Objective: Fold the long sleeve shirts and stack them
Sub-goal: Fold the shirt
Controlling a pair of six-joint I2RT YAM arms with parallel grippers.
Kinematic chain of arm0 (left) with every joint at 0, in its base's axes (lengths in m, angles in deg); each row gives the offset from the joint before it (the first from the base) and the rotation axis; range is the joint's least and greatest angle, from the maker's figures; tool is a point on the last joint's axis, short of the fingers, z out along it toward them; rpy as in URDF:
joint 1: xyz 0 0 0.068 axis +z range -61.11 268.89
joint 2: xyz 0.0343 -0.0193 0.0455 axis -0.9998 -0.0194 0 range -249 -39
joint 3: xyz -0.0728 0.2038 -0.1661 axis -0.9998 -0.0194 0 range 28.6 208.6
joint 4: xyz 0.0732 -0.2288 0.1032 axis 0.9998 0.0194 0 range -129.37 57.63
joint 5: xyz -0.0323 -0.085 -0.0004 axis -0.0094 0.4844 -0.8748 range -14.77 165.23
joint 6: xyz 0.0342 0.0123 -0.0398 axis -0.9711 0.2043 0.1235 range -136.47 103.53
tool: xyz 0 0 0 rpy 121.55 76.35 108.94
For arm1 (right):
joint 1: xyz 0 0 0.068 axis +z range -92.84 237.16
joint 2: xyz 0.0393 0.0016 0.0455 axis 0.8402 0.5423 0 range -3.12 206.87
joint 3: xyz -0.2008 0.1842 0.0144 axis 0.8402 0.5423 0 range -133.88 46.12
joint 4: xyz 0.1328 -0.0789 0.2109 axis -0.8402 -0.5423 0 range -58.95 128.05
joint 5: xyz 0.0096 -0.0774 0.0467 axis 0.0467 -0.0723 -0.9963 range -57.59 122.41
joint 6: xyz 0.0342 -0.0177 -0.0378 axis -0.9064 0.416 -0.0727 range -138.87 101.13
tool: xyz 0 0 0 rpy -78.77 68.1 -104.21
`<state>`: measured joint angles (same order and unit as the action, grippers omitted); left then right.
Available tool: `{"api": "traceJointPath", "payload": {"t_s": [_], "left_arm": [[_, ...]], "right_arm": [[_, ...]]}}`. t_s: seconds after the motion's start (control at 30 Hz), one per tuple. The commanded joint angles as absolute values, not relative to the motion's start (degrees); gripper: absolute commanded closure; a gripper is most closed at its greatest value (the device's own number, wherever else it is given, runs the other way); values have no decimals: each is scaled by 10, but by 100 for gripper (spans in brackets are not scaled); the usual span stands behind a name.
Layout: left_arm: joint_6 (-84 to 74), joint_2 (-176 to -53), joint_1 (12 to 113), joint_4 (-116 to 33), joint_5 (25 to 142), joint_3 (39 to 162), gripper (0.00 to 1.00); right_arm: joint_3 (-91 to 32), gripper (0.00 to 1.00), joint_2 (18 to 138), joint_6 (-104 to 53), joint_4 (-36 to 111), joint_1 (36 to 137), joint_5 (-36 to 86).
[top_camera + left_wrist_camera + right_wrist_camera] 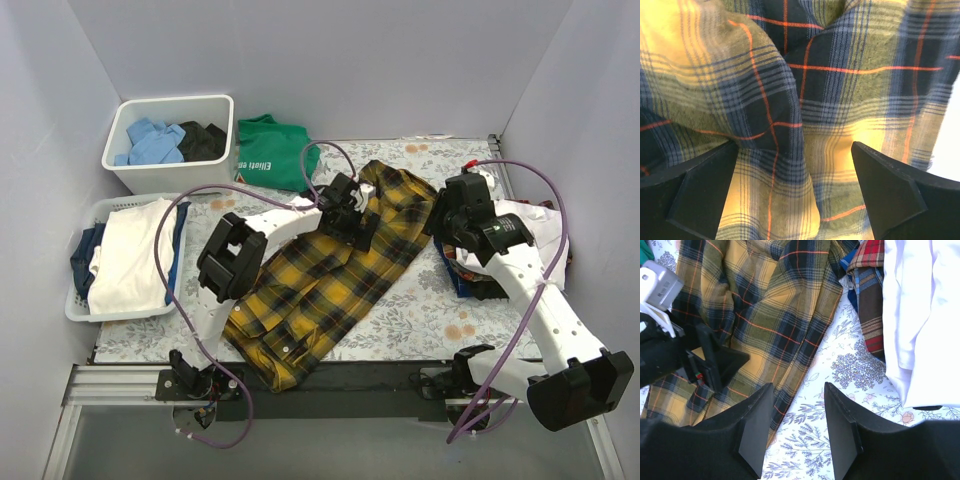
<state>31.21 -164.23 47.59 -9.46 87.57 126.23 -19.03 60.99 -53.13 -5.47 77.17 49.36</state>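
Observation:
The yellow-and-black plaid long sleeve shirt [320,280] lies spread diagonally over the flowered table cover, rumpled at its far end. My left gripper [355,222] hovers over that far part, and in the left wrist view it [795,150] stands wide open with folds of plaid cloth [805,100] right under the jaws, nothing pinched. My right gripper [445,225] hangs at the shirt's right edge; it [797,390] is open and empty above the plaid hem [790,360] and bare cover. A white long sleeve shirt [920,315] lies to the right [548,218], partly under the right arm.
A pile of red and brown plaid garments [871,300] sits beside the white shirt [470,282]. A green T-shirt [270,150] lies at the back. A white bin [128,175] holds blue and black clothes. A laundry basket [100,312] at the left holds cream cloth.

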Motion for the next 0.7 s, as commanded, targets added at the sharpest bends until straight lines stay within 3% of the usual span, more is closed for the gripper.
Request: {"api": "traceJointPath", "payload": {"t_s": [0.0,0.2,0.47,0.67], "left_arm": [[304,-1654,436,-91,863,1281,2],[334,-1704,430,-62,807,1342,2],[426,-1842,445,61,664,1559,2],[517,-1851,502,83,620,1560,2]], "right_arm": [[-203,47,609,-519,-53,754,472],[-200,47,607,-506,-53,732,458],[-193,47,597,-489,-53,711,443],[-190,47,592,-481,-53,696,428]]}}
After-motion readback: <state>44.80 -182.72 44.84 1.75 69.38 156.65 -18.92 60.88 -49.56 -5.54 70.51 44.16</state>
